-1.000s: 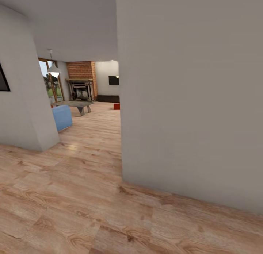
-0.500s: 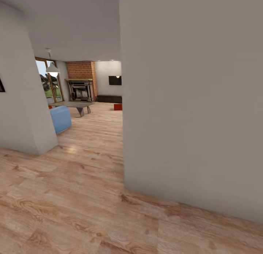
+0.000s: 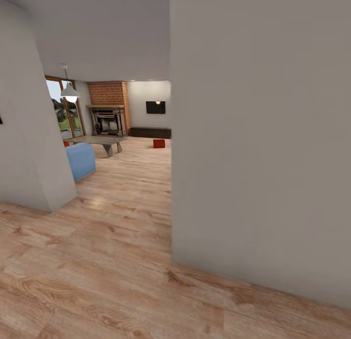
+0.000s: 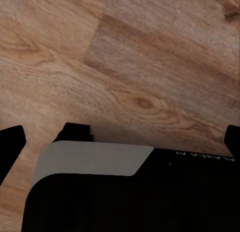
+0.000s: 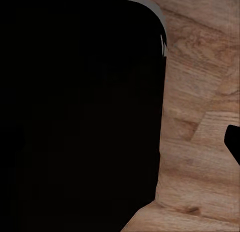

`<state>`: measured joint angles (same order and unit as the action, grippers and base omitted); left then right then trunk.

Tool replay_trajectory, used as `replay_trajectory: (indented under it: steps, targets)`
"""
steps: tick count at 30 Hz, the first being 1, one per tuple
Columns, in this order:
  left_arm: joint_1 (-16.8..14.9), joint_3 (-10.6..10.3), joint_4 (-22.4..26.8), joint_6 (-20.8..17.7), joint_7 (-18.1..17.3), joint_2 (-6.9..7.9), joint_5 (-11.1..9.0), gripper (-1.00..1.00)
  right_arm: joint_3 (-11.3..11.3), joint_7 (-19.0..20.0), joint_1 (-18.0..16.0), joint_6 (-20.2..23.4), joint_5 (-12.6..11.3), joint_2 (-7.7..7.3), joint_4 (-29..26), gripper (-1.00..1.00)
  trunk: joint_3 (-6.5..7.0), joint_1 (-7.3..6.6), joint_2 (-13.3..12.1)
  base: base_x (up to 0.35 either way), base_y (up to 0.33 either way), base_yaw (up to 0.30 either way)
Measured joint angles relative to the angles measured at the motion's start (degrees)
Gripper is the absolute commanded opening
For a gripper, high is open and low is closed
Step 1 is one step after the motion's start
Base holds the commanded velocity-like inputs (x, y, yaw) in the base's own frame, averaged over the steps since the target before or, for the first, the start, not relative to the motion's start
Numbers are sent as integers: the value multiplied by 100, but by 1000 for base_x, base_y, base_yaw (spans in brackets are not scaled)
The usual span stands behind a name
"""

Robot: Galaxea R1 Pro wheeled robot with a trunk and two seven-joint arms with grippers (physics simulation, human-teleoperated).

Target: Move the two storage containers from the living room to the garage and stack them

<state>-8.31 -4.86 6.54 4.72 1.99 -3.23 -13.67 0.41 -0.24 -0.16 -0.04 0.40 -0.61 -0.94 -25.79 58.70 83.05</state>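
Observation:
Far down the hallway, one orange-red storage container [image 3: 159, 143] sits on the living room's wood-plank floor [image 3: 131, 163], in front of the long dark cabinet [image 3: 150, 132]. A tiny red patch [image 3: 66, 143] shows behind the blue sofa [image 3: 81, 160]; it is too small to identify. In the left wrist view my left gripper [image 4: 120, 137] is open, with dark fingertips [image 4: 11, 141] at both edges of the picture and only floor between them. A single dark fingertip [image 5: 233, 141] of the right gripper hangs over the planks; its other finger is hidden.
A grey wall [image 3: 263, 134] with a sharp corner stands close on the right. Another wall corner [image 3: 29, 134] stands on the left, with a passage between them. Beyond are a grey low table [image 3: 97, 141], brick fireplace [image 3: 109, 110] and wall TV [image 3: 155, 107]. The robot's black body [image 5: 75, 117] blocks much of both wrist views.
The camera has shifted, so the near wall corner sits further right in the picture. The container, cut off by that corner before, now shows whole.

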Motion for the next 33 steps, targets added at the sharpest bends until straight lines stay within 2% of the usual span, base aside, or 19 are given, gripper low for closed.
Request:
replay_trajectory:
  steps: [21, 33]
  targets:
    - [0, 0, 0, 0, 0, 0, 0, 100, -1, 0, 0, -1, 0, 0, 0, 100, 0, 0, 0, 274, 181, 0]
    - [0, 0, 0, -1, 0, 5, -1, 100, 1, 0, 0, 2, 0, 0, 0, 100, 0, 1, 0, 212, 253, 0]
